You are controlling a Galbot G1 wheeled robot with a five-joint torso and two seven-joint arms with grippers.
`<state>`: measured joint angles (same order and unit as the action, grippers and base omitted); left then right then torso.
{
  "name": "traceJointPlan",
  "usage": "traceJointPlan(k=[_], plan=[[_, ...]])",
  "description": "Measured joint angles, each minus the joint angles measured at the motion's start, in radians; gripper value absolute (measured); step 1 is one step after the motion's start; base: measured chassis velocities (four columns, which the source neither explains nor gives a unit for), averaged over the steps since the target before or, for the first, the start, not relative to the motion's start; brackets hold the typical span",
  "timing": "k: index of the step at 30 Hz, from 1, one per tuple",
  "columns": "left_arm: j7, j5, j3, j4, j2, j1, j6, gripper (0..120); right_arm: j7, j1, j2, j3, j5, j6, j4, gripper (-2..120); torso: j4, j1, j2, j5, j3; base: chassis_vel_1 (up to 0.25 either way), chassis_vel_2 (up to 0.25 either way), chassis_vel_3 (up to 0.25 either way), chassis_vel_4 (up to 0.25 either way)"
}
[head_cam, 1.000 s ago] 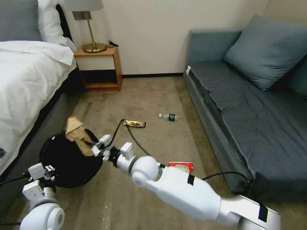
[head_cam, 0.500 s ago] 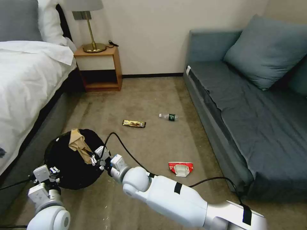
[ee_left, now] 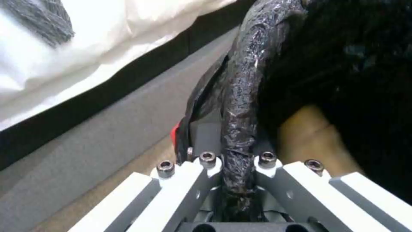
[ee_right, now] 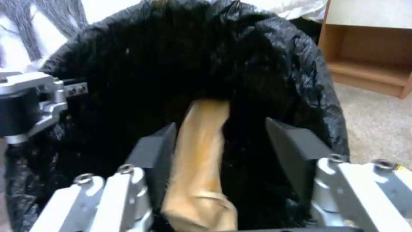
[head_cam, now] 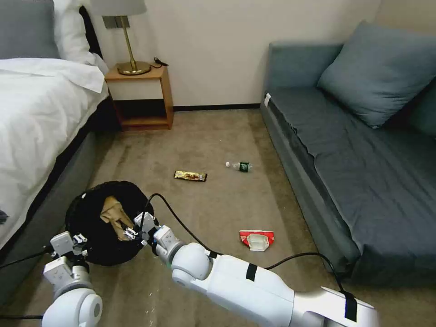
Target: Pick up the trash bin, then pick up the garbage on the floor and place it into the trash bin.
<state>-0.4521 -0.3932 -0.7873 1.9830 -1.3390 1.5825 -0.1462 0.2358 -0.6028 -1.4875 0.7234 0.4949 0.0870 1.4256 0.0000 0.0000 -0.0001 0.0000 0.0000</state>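
The trash bin (head_cam: 91, 236), lined with a black bag, is tipped toward me at the lower left beside the bed. My left gripper (head_cam: 77, 240) is shut on its bag-covered rim (ee_left: 240, 106). My right gripper (head_cam: 130, 232) hangs over the bin's mouth, open. The crumpled tan paper (head_cam: 114, 214) is dropping into the bin, loose between the fingers (ee_right: 156, 151) in the right wrist view. More garbage lies on the carpet: a gold-black wrapper (head_cam: 190, 175), a small clear bottle (head_cam: 240, 166) and a red-and-white packet (head_cam: 257, 239).
A bed (head_cam: 36, 118) runs along the left, close against the bin. A wooden nightstand (head_cam: 141, 97) with a lamp stands at the back wall. A grey-blue sofa (head_cam: 354, 150) fills the right. A black cable (head_cam: 181, 225) trails from my right arm across the carpet.
My right gripper came down with the tan paper into the bin and opened; the paper is now falling inside. The left gripper kept hold of the rim as the bin shifted slightly.
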Motion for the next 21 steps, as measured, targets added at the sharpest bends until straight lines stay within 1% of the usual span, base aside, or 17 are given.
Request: traceJointPlan(k=[1,2,3,6,7,10,12,13,16,17,18,20,21], plan=[[0.0,-0.001,0.0,-0.006,0.002,-0.004,0.0,3,0.001,0.0,0.009,0.0,0.006,-0.004,0.012,67,0.0,0.0,0.0,0.0,0.0,0.0,0.0,0.0,0.0],[0.0,-0.001,0.0,-0.006,0.002,-0.004,0.0,3,0.001,0.0,0.009,0.0,0.006,-0.004,0.012,67,0.0,0.0,0.0,0.0,0.0,0.0,0.0,0.0,0.0],[0.0,-0.001,0.0,-0.01,0.003,-0.006,0.0,3,-0.003,-0.002,0.021,-0.003,0.019,-0.002,0.027,72,0.0,0.0,0.0,0.0,0.0,0.0,0.0,0.0,0.0],[0.0,-0.002,0.0,-0.016,0.008,-0.011,0.001,3,-0.055,-0.007,0.069,-0.029,0.06,0.039,0.073,85,0.0,0.0,0.0,0.0001,0.0,0.0,0.0,0.0,0.0],[0.0,-0.002,0.0,-0.016,0.008,-0.011,0.001,3,-0.055,-0.007,0.069,-0.029,0.06,0.039,0.073,85,0.0,0.0,0.0,0.0001,0.0,0.0,0.0,0.0,0.0],[0.001,-0.002,0.0,-0.025,0.013,-0.02,0.002,3,-0.062,-0.007,0.122,-0.049,0.058,0.055,0.08,97,0.0,0.0,0.0,0.0001,0.0,0.0,0.0,0.0,0.0],[0.001,-0.002,0.0,-0.03,0.015,-0.025,0.003,3,-0.065,-0.007,0.16,-0.064,0.054,0.079,0.08,99,0.0,0.0,0.0,0.0002,0.0,0.0,0.0,0.0,0.0],[0.001,-0.002,0.0,-0.03,0.015,-0.025,0.003,3,-0.065,-0.007,0.16,-0.064,0.054,0.079,0.08,99,0.0,0.0,0.0,0.0002,0.0,0.0,0.0,0.0,0.0],[0.0,-0.002,0.001,-0.035,0.017,-0.033,0.003,3,-0.1,-0.009,0.257,-0.095,0.023,0.12,0.063,100,-0.0002,0.0,0.0,0.0003,0.0,0.0,0.0,0.0,0.0],[0.0,-0.002,0.001,-0.035,0.017,-0.033,0.003,3,-0.1,-0.009,0.257,-0.095,0.023,0.12,0.063,100,-0.0002,0.0,0.0,0.0003,0.0,0.0,0.0,0.0,0.0],[0.001,-0.002,0.001,-0.037,0.018,-0.037,0.003,3,-0.137,-0.016,0.291,-0.115,0.0,0.132,0.044,100,-0.0002,0.0,0.0,0.0005,0.0,0.0,0.0,0.0,0.0],[0.001,-0.002,0.002,-0.037,0.018,-0.04,0.003,3,-0.191,-0.028,0.326,-0.15,-0.044,0.138,0.006,100,-0.0002,0.0,0.0,0.0003,0.0,0.0,0.0,0.0,0.0],[0.0,-0.002,0.004,-0.037,0.018,-0.04,0.003,3,-0.23,-0.041,0.345,-0.18,-0.087,0.138,-0.032,100,-0.0003,0.0,0.0,0.0004,0.0,0.0,0.0,0.0,0.0]])
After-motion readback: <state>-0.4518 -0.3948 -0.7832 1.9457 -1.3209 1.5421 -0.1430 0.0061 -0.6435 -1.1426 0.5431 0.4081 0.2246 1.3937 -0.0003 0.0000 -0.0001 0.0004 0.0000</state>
